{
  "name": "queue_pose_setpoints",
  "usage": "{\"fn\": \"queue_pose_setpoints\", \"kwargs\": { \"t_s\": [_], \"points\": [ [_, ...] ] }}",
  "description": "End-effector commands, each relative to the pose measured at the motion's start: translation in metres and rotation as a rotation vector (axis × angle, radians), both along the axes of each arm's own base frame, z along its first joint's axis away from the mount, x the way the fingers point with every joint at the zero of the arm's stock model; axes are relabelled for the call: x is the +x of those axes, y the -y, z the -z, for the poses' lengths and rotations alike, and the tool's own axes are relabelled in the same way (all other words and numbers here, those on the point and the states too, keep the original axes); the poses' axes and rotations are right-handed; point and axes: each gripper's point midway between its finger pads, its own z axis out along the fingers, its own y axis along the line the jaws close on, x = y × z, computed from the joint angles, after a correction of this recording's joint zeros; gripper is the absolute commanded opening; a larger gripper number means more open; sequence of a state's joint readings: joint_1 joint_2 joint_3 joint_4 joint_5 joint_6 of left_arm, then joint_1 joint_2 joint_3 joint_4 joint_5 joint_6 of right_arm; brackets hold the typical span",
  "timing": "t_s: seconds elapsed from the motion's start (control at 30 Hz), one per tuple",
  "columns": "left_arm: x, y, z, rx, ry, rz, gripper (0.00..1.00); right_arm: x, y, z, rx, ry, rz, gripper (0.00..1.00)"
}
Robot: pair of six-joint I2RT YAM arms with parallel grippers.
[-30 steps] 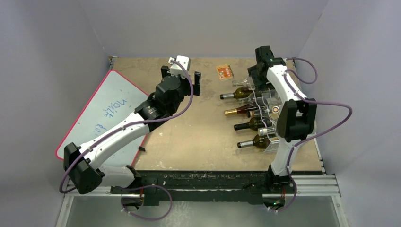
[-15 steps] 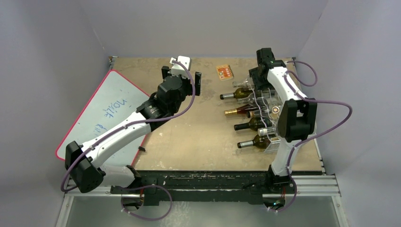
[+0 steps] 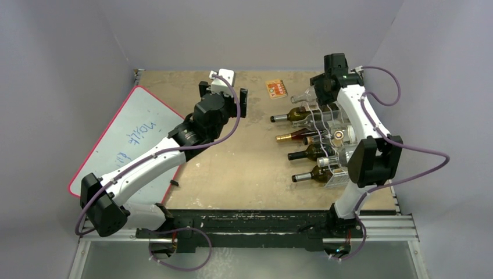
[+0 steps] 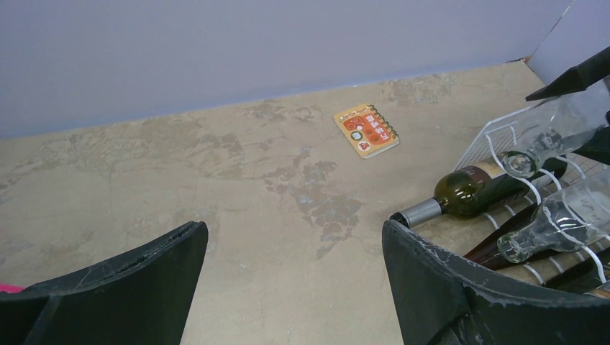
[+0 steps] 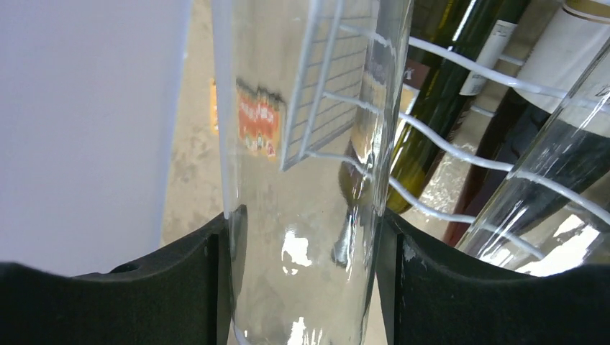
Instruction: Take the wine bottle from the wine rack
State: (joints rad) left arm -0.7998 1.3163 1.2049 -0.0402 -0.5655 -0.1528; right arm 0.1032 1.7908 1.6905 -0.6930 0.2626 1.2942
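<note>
the left claw [image 4: 295,277] is held with its fingers wide apart over the bare table [image 4: 237,180], with nothing between them; the wine rack [image 4: 496,133] is set off to its right. the right claw [image 5: 306,280] is clamped on a clear glass bottle [image 5: 302,180] at the rack's far end. the see-through bottle is tilted above the dark bottles [image 3: 299,113], gripped but judged not yet clear of the wires

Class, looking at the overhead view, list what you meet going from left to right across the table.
Whiteboard → left pincer → orange booklet → wine rack. The right pincer, gripping a clear bottle, overlaps the rack, so it is left out.
</note>
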Motion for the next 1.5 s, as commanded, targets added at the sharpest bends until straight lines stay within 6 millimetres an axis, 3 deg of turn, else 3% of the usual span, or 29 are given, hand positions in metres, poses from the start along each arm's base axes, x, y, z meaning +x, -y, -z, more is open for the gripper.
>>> {"fn": "queue_pose_setpoints", "kwargs": {
  "t_s": [0.0, 0.13, 0.37, 0.6, 0.8, 1.0, 1.17, 1.47],
  "points": [
    [0.002, 0.001, -0.014, -0.016, 0.031, -0.005, 0.9, 0.004, -0.001, -0.05, -0.014, 0.158, -0.061, 0.13],
    [0.002, 0.001, -0.013, -0.014, 0.031, -0.006, 0.9, -0.001, -0.006, -0.053, -0.029, 0.182, -0.132, 0.01],
    [0.002, 0.004, -0.013, -0.005, 0.028, 0.01, 0.9, -0.001, -0.027, -0.068, -0.097, 0.272, -0.391, 0.0],
    [-0.005, 0.026, -0.013, -0.023, 0.017, 0.138, 0.94, -0.01, -0.056, -0.125, -0.141, 0.529, -0.629, 0.0],
    [-0.013, 0.033, -0.019, -0.05, 0.034, 0.199, 0.94, -0.021, -0.086, -0.148, -0.039, 0.633, -0.74, 0.0],
    [-0.037, 0.041, -0.012, -0.046, 0.211, 0.371, 0.99, -0.032, -0.125, -0.14, 0.048, 0.615, -0.866, 0.0],
    [-0.023, 0.02, -0.014, -0.108, 0.203, 0.201, 1.0, -0.04, -0.146, -0.128, 0.067, 0.592, -0.916, 0.0],
    [-0.024, 0.038, -0.008, -0.014, 0.156, 0.275, 1.0, -0.045, -0.161, -0.108, 0.13, 0.549, -0.936, 0.0]
  ]
}}
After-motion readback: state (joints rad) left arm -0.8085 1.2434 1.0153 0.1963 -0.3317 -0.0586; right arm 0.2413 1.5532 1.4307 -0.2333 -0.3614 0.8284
